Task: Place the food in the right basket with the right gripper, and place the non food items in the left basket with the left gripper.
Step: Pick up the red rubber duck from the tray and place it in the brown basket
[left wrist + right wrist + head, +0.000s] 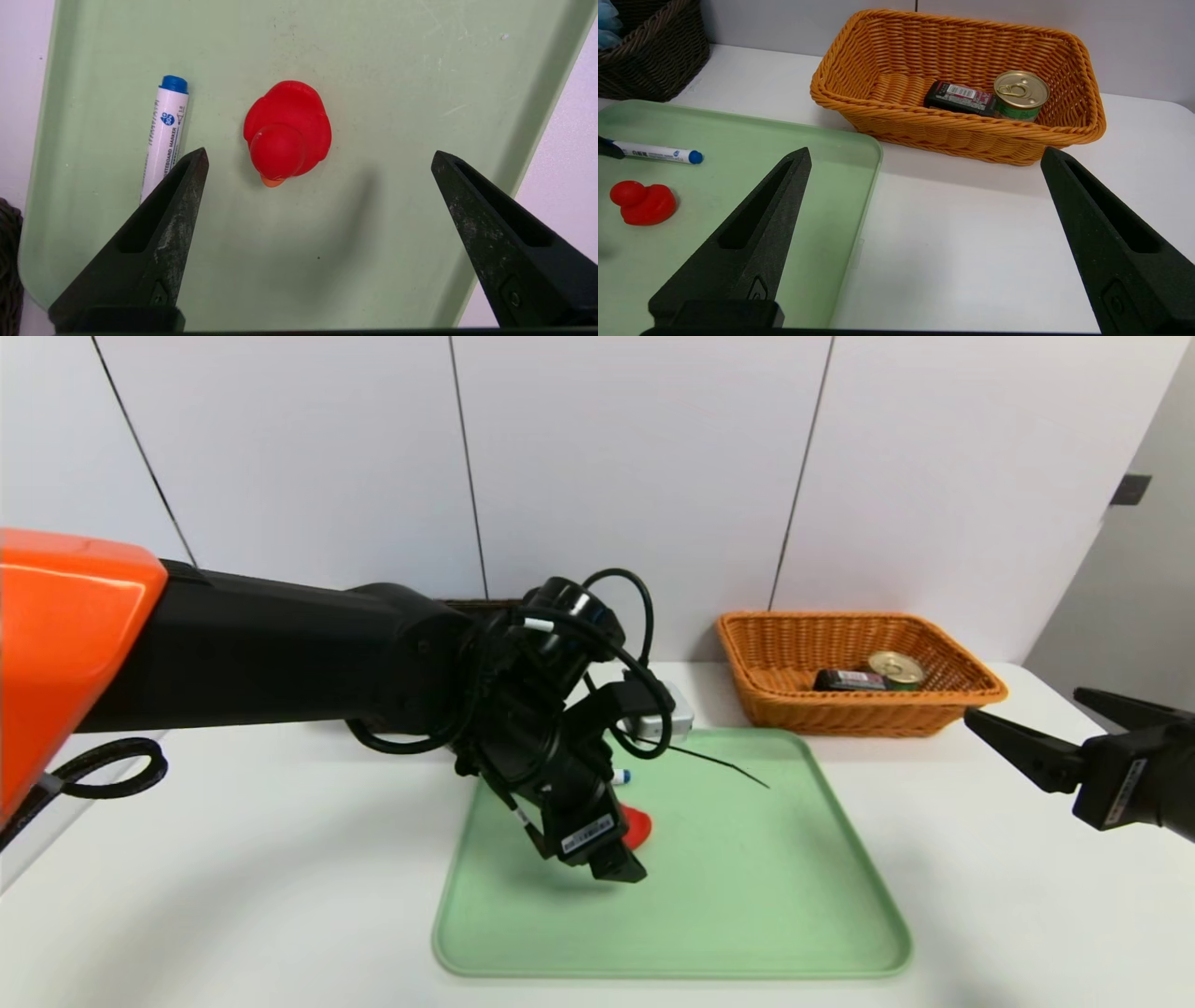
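Wide open and empty, the left gripper (pixel 317 158) hung over the red duck (pixel 286 133) and marker (pixel 164 135) left on the green tray (pixel 373 261), while both foods sat in the far right orange basket (pixel 971 135) and the right gripper (pixel 924 158) waited open.

The head camera looks forward and down from above onto the table (pixel 980 859), taking in the green tray (pixel 747 896), the orange basket (pixel 775 658) by the wall and both arms from a middling distance. The left wrist camera faces almost straight down, close over the tray, where the duck (pixel 287 130) and marker (pixel 163 140) fill its centre. The right wrist camera sits low, looks slanting down toward the orange basket, and shares the tray, duck and marker with the others.
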Robot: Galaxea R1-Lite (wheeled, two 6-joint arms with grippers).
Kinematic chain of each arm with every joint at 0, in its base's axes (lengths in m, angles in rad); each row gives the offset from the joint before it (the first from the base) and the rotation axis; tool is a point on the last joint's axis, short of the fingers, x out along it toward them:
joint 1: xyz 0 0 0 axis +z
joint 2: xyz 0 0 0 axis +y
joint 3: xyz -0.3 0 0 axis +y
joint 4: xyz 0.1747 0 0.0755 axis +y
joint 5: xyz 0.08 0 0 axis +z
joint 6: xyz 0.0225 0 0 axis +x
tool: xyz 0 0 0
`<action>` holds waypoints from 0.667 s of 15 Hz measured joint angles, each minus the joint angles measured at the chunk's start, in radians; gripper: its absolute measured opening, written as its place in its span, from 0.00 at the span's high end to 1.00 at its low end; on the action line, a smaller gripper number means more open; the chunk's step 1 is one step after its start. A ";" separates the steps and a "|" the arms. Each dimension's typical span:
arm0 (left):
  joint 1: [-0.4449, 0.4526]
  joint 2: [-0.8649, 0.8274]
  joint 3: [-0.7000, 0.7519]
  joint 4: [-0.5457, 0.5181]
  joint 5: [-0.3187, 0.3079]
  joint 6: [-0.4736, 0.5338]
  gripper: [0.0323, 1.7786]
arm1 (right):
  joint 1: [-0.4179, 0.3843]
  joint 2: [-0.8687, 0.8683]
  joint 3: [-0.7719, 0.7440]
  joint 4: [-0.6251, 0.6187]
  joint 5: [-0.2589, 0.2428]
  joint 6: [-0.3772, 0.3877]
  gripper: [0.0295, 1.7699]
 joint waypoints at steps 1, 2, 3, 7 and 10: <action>0.000 0.001 0.007 -0.007 -0.008 -0.002 0.05 | 0.000 0.001 0.000 0.000 0.000 0.000 0.04; 0.000 0.003 0.016 -0.016 -0.024 -0.002 0.05 | 0.000 0.001 0.000 0.000 0.000 0.000 0.04; 0.000 0.006 0.024 -0.021 -0.031 -0.002 0.05 | 0.000 0.001 0.000 0.000 0.000 0.000 0.04; 0.000 0.021 0.032 -0.033 -0.032 -0.001 0.05 | 0.000 0.006 0.003 0.000 0.000 0.001 0.04; 0.000 0.033 0.030 -0.046 -0.032 0.001 0.05 | 0.001 0.007 0.003 -0.001 0.001 0.000 0.04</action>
